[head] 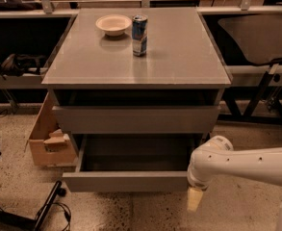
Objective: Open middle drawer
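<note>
- White bowl (pixel 114 24) on the grey cabinet top (pixel 179 57), with only its own pale inside showing.
- Blue and silver can (pixel 139 32) standing upright just beside the bowl, at its 4 o'clock. Writing too small to read.
- Brown cardboard box (pixel 39 129) on the floor at 9 o'clock of the cabinet, open, with brown card scraps inside.
- Middle drawer (pixel 126 181) pulled well out, low near the floor, under another grey drawer front (pixel 135 119).
- Plain flat grey front, wide shallow box, only its dark grey floor showing inside.
- Gripper (pixel 194 199) at the 4 o'clock corner of the middle drawer's front, pointing down from the white arm (pixel 246 162). Cannot tell if open or closed.
</note>
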Controlling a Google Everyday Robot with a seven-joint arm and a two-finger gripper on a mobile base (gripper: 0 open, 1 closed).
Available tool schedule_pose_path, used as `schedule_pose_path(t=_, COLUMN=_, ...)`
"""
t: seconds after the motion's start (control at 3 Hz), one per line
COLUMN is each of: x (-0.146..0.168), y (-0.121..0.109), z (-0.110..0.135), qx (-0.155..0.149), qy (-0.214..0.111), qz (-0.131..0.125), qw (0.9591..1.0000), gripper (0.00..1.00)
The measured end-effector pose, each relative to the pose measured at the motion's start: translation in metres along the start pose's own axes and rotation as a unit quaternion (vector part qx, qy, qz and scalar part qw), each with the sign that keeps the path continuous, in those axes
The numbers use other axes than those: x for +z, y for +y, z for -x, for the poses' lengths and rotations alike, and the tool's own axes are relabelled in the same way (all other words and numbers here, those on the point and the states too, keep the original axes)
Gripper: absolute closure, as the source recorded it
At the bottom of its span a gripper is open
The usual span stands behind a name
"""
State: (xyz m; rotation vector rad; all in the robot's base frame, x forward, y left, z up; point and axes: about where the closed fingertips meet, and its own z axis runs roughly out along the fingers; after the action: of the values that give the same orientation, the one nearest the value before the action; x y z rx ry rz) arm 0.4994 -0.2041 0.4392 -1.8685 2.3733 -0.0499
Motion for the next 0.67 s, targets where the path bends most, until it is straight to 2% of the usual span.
schedule_pose_path(t=0.33, x=-0.004, y=0.043, z=-0.008, qx=-0.036, qy=0.016, qz=0.011, qw=0.9992, gripper=0.18)
schedule_pose_path(t=0.67, x=-0.002, y=0.1, z=-0.029, qx=-0.031, qy=0.062, qz=0.036, qw=0.9969, gripper=0.42)
